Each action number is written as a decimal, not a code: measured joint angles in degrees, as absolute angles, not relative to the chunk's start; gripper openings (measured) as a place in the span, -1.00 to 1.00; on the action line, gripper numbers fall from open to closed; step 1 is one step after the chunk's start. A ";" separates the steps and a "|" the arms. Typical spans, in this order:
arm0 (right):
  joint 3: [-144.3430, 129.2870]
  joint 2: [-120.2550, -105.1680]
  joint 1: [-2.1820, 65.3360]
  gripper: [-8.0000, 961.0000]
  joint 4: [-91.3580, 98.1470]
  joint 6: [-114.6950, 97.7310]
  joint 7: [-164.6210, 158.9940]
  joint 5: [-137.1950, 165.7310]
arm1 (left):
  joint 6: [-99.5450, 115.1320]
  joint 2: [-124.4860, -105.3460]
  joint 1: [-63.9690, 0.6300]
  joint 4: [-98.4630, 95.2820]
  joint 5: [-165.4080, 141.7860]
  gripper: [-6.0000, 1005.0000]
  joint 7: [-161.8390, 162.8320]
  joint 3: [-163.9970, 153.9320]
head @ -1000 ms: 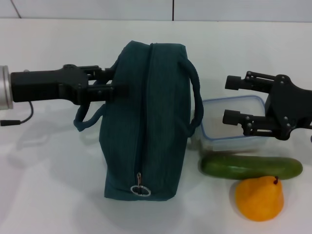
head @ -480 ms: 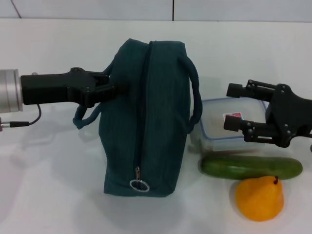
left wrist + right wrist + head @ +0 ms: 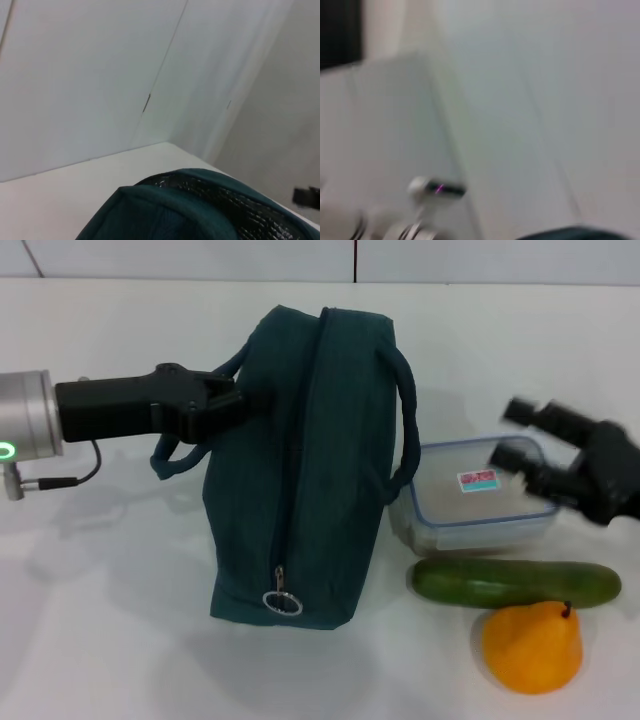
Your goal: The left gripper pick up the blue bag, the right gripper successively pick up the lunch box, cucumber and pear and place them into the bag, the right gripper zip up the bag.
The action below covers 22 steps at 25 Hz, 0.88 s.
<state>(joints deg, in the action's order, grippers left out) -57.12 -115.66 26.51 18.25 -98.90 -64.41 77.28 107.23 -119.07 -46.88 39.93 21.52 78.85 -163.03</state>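
The blue bag stands at the middle of the white table, zipper line on top, with its metal ring pull at the near end. My left gripper reaches in from the left and is shut on the bag's left side by the handle. The bag's top edge fills the bottom of the left wrist view. The lunch box lies right of the bag, with the cucumber and the pear in front of it. My right gripper is open and empty above the lunch box's far right part.
A thin black cable hangs from the left arm near the table's left edge. The table's back edge meets a pale wall.
The left gripper has pushed to the right, and the bag has shifted and tilted that way. The right gripper has drawn back to the right, uncovering the lunch box's sticker.
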 joint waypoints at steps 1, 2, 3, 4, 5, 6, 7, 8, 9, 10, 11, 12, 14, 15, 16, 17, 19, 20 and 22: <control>-57.12 -115.68 26.11 0.54 15.88 -98.91 -63.64 74.33 | 106.93 -119.16 -46.97 39.80 21.44 -0.76 78.45 -163.03; -57.11 -115.72 25.68 0.54 13.48 -99.05 -63.15 71.10 | 106.78 -119.24 -47.05 39.67 21.37 -0.77 78.06 -163.03; -57.11 -115.77 25.29 0.54 11.41 -99.21 -62.89 68.42 | 106.73 -119.28 -47.07 39.47 21.29 -0.79 77.67 -163.03; -57.12 -115.86 24.78 0.54 8.88 -99.28 -62.74 65.36 | 106.72 -119.29 -47.09 39.15 21.25 -0.81 77.29 -163.03; -57.12 -115.92 24.44 0.54 7.37 -99.32 -62.73 63.42 | 106.71 -119.28 -47.15 38.72 21.24 -0.83 76.89 -163.03; -57.12 -115.98 23.95 0.54 5.45 -99.38 -62.74 61.18 | 106.70 -119.24 -47.22 38.21 21.24 -0.85 76.50 -163.03; -57.12 -116.04 23.41 0.54 3.67 -99.62 -62.86 59.08 | 106.69 -119.19 -47.29 37.94 21.24 -0.87 76.31 -163.03; -57.12 -116.07 22.94 0.53 2.13 -99.93 -63.22 57.17 | 106.69 -119.12 -47.36 37.69 21.24 -0.89 76.14 -163.03; -57.12 -116.08 22.60 0.53 1.14 -100.22 -63.66 55.96 | 106.69 -119.08 -47.46 37.62 21.23 -0.91 76.00 -163.03; -57.12 -116.10 22.26 0.53 0.35 -100.42 -64.37 54.99 | 106.69 -119.06 -47.63 37.60 21.05 -0.91 75.95 -163.03; -57.10 -116.12 21.86 0.53 -0.29 -100.53 -65.48 54.11 | 106.69 -119.06 -47.79 37.60 20.88 -0.91 75.92 -163.03; -57.06 -116.14 21.43 0.53 -0.74 -100.47 -66.95 53.36 | 106.66 -119.11 -48.05 37.57 20.48 -0.91 75.86 -163.04; -56.94 -116.17 20.74 0.53 -1.14 -99.42 -70.24 52.75 | 106.61 -119.19 -48.42 37.47 19.86 -0.91 75.72 -163.07; -56.90 -116.17 20.55 0.53 -1.25 -98.71 -71.80 52.69 | 106.41 -119.27 -48.77 37.14 19.30 -0.91 75.30 -163.10; -56.87 -116.18 20.44 0.53 -1.32 -98.11 -72.95 52.67 | 106.10 -119.28 -48.95 36.62 19.13 -0.91 74.63 -163.11; -56.87 -116.19 20.37 0.53 -1.39 -97.23 -74.43 52.73 | 106.02 -119.28 -48.99 36.52 19.10 -0.91 74.48 -163.12; -56.86 -116.17 20.34 0.53 -1.89 -95.34 -77.22 52.83 | 105.91 -119.28 -49.06 36.23 18.92 -0.91 74.01 -163.12; -56.86 -116.16 20.33 0.53 -2.19 -94.37 -78.43 52.84 | 105.87 -119.28 -49.11 35.96 18.76 -0.91 73.73 -163.12; -56.94 -116.14 20.37 0.53 -2.54 -92.44 -80.46 52.86 | 105.79 -119.28 -49.18 35.43 18.49 -0.91 73.23 -163.12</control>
